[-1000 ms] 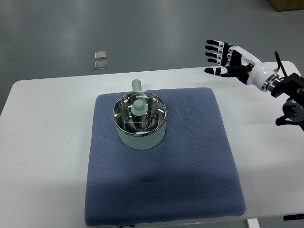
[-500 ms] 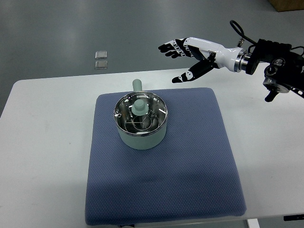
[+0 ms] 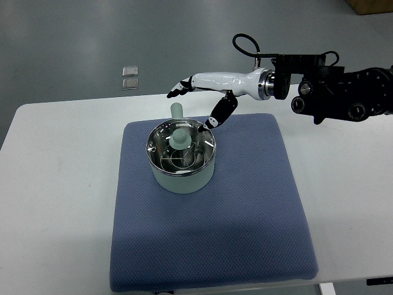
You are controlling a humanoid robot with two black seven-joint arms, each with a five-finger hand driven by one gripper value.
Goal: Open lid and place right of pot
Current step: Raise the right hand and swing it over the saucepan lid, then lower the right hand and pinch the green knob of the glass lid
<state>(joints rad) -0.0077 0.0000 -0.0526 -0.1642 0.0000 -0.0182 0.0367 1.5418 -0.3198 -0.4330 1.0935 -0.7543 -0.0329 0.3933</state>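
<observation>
Pale green saucepan (image 3: 182, 175): on the blue quilted mat (image 3: 245, 233), toward its upper left; stub handle (image 3: 177, 110) at the far side
Glass lid (image 3: 181, 146): seated on the saucepan, green knob (image 3: 180, 136) at centre
Right hand (image 3: 202, 98): above the saucepan's far right rim, fingers spread and empty, thumb tip close to the lid's edge
White table (image 3: 55, 203): under the mat
Two small clear packets (image 3: 129, 77): on the floor beyond the saucepan, to its left
</observation>
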